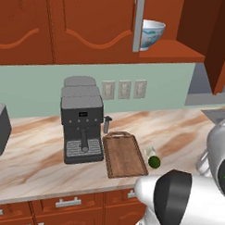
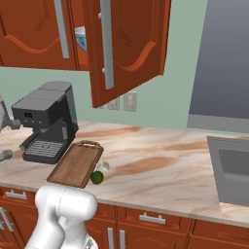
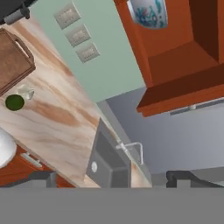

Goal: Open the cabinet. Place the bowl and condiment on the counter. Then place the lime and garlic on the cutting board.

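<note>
Left base view: bowl (image 1: 151,34) inside cabinet (image 1: 172,50)

A black coffee machine (image 1: 81,120) stands below three wall outlets (image 1: 124,89).

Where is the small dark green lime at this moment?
The small dark green lime lies on the beige marbled counter, just off the right edge of the dark brown wooden cutting board, beside the whitish garlic bulb.

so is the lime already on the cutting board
No, the lime sits on the counter just beside the cutting board's right edge, next to the garlic.
</note>
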Motion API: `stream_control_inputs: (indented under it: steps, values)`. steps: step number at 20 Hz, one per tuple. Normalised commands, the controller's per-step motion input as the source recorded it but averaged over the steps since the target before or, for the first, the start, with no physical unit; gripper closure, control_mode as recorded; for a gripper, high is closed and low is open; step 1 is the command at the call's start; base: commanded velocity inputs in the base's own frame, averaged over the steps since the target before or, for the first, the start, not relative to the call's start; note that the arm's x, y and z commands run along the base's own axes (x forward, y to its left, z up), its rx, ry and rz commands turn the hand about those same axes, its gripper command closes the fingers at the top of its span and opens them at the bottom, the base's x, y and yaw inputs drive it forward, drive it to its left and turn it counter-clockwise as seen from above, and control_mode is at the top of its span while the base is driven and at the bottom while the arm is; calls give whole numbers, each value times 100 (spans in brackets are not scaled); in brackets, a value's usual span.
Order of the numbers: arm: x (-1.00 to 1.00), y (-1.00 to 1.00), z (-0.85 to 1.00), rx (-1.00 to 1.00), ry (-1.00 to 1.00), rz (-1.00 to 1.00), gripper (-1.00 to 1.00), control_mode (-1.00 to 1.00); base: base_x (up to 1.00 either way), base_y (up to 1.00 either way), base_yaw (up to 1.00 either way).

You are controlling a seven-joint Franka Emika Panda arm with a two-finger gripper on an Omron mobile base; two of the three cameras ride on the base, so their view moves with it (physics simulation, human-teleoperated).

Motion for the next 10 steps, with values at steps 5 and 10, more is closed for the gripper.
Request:
stream_control_inputs:
  steps: [5,10]
  values:
    - [48,20,-2,-9,5,-5,-100,-100,0,0,0]
    - [53,3,-1,-3,10,-3,-100,-100,0,0,0]
